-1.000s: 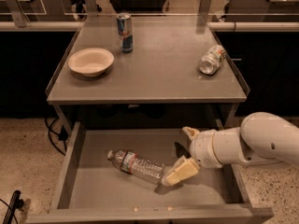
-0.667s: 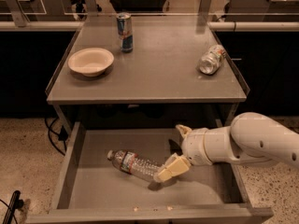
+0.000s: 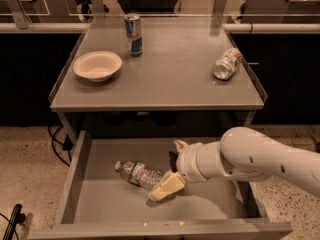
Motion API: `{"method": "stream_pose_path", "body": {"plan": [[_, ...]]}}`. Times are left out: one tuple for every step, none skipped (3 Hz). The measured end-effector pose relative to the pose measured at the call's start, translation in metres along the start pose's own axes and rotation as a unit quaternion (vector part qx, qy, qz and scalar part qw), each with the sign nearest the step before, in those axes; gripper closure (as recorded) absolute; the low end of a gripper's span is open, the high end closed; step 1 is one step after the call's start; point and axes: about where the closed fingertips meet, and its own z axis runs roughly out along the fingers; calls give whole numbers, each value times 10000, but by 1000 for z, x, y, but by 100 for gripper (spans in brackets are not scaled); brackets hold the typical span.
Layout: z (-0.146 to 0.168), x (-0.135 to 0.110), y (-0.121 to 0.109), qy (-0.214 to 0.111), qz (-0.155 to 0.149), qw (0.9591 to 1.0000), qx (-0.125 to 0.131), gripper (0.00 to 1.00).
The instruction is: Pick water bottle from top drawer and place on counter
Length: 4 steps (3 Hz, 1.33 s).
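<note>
So the arm is sliding left across the drawer [image 3: 72, 184]. A second ago the gripper [image 3: 167, 170] sat off toward the right side, its lower finger already at the end of the water bottle [image 3: 137, 173]. Now it's over the bottle's bottom end.

The fingers [image 3: 165, 188] are spread apart. The lower one lies on or just over the base of the bottle, and the other pokes up behind it toward the back of the drawer. From where I'm standing, nothing is clamped yet.

The bottle hasn't budged. It's lying on its side on the drawer floor, white cap pointing left and slightly toward the back.

My read is that the approach is pretty much done and the grab comes next. It's coming in at the end of the bottle rather than across the middle, so the bottle could roll or skid when the fingers close.

Up on the desk [image 3: 175, 79] there's a drink can [image 3: 133, 34], a bowl [image 3: 97, 65] and a short bottle [image 3: 227, 64] on its side. There's a bare patch in the middle that looks like a fine drop spot.
</note>
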Motion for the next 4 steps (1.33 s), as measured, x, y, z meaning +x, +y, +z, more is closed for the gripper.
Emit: {"method": "stream_pose_path", "body": {"plan": [[15,2,7,112,-52,9999,-65,0],[26,1,-5,139,-87,9999,21,0],[34,11,-18,222,-44,9996,150,0],[35,21,-20,253,105,9995,127,0]]}}
